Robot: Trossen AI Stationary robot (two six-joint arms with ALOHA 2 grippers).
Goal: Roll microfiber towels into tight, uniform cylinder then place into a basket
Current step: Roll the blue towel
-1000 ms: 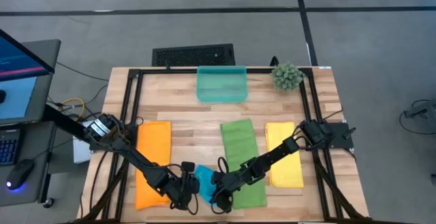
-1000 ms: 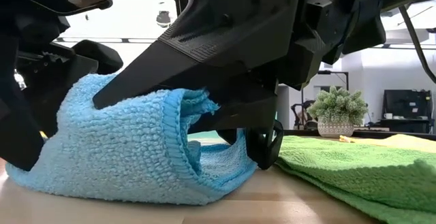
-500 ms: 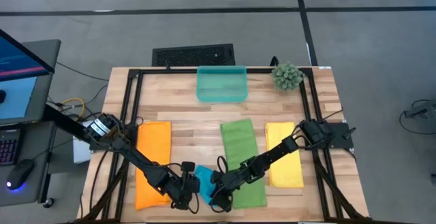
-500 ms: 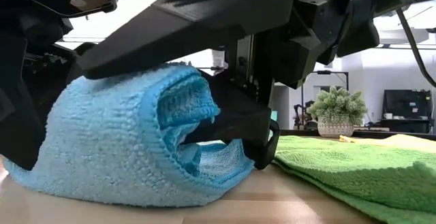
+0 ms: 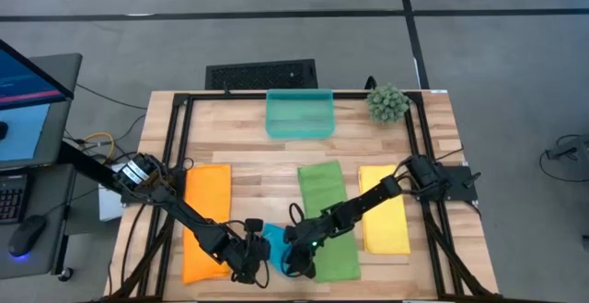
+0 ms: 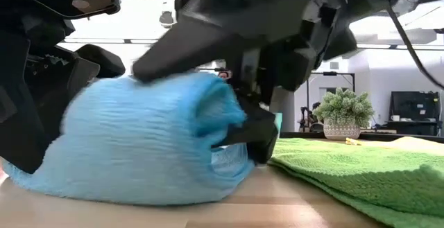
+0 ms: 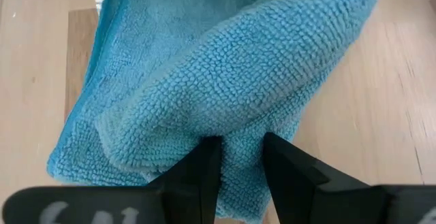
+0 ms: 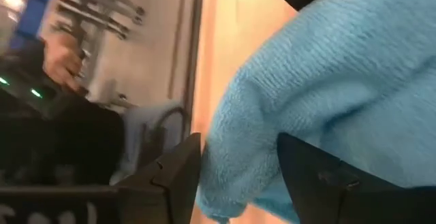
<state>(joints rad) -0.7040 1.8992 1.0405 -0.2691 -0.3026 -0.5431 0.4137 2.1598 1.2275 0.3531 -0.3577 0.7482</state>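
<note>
The bright blue towel (image 5: pixel 274 244) lies bunched in a loose roll on the wood near the table's front edge, its underside on the table (image 6: pixel 139 152). My left gripper (image 5: pixel 256 255) is at its left end and is shut on a fold (image 7: pixel 240 166). My right gripper (image 5: pixel 293 255) stands at its right end with jaws wide and the towel's end between them (image 8: pixel 238 169). The orange towel (image 5: pixel 206 220), green towel (image 5: pixel 322 188) and yellow towel (image 5: pixel 391 229) lie flat. The teal basket (image 5: pixel 299 114) stands at the far edge. My left gripper pinches a raised fold of the blue towel (image 7: pixel 235 132) between its two fingers, slanting down from the table's left. Several layers sit between them. The towel rests on the table. My right gripper's upper finger (image 6: pixel 208 30) lies over the roll's top. Its lower finger (image 6: pixel 257 127) sits in the open fold at the roll's right end. It comes slanting from the table's right.
A spiky green plant ball (image 5: pixel 387 103) stands at the far right corner. A black frame (image 5: pixel 179 137) runs round the work area. The green towel's near edge (image 6: pixel 333 169) lies just right of the blue roll. Bare wood shows between the basket and the towels.
My right gripper has opened wide and risen a little, its upper finger lifting off the squeezed end. The blue towel's right end, pressed flat before, has sprung up into a rounder bulge. The towel's left part stays where it was.
</note>
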